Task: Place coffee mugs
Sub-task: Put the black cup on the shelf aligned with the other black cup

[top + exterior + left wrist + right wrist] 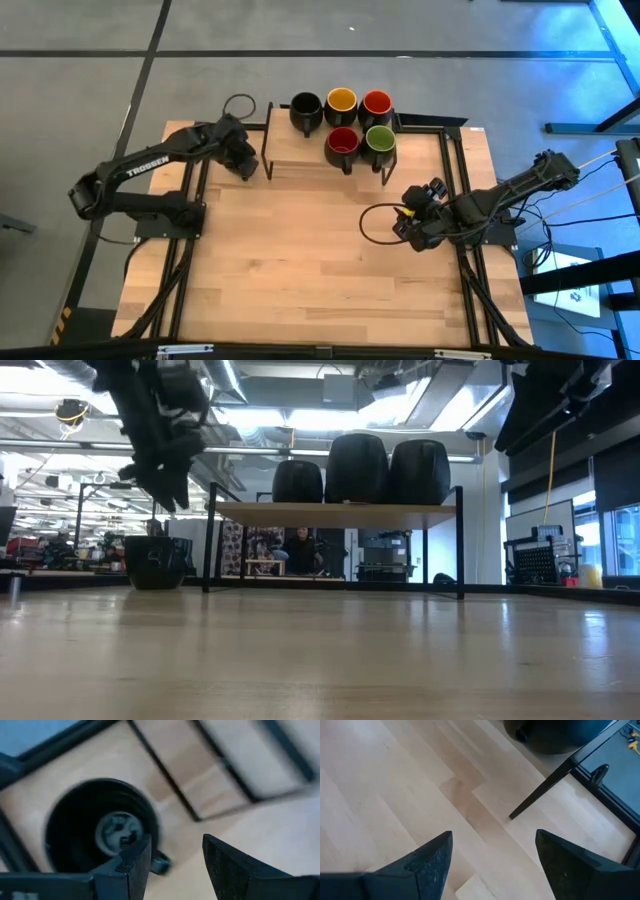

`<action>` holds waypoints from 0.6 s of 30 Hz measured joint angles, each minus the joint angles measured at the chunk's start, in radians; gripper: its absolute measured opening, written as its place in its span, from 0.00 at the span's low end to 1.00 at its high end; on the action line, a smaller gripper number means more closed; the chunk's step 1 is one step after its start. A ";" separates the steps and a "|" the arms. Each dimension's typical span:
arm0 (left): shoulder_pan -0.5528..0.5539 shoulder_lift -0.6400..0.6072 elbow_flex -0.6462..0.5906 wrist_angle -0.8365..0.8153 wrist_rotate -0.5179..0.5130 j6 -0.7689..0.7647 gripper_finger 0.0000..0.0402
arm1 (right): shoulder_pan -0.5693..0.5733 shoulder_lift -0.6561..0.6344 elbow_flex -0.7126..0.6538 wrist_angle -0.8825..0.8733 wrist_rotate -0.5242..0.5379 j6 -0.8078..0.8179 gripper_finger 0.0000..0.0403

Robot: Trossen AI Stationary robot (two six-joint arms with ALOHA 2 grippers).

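Five black mugs stand on a low rack (300, 160) at the table's far edge: black inside (305, 108), yellow (341, 101), red (376, 103), red (342, 141), green (380, 139). A sixth mug with a black inside (100, 827) stands upright on the table left of the rack (155, 562). My left gripper (175, 865) hangs open just above it, hiding it in the high view (242, 155). The mug's handle (160, 865) lies beside one finger, apart from it. My right gripper (410, 225) waits open over the table's right part.
The rack's shelf (335, 510) stands on thin black legs; one leg (540, 795) is ahead of my right gripper. Bare wood (300, 260) spreads over the table's middle and near part. A dark cable loop (378, 225) lies left of my right gripper.
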 joint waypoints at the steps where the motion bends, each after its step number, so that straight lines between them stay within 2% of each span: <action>1: 0.028 0.010 -0.007 0.010 0.002 0.027 0.43 | -0.001 0.000 0.000 0.000 0.005 0.002 0.68; 3: 0.081 0.034 -0.021 0.015 0.018 0.085 0.43 | -0.001 0.000 0.000 0.000 0.014 0.004 0.68; 8: 0.144 0.101 -0.047 0.079 0.144 0.234 0.43 | -0.001 0.000 0.000 -0.008 0.021 -0.006 0.68; 11: 0.157 0.140 -0.064 0.080 0.110 0.304 0.43 | -0.001 0.000 0.000 -0.014 0.022 -0.008 0.68; 18: 0.159 0.178 -0.095 0.108 0.118 0.372 0.43 | -0.001 0.000 0.000 -0.035 0.030 -0.008 0.68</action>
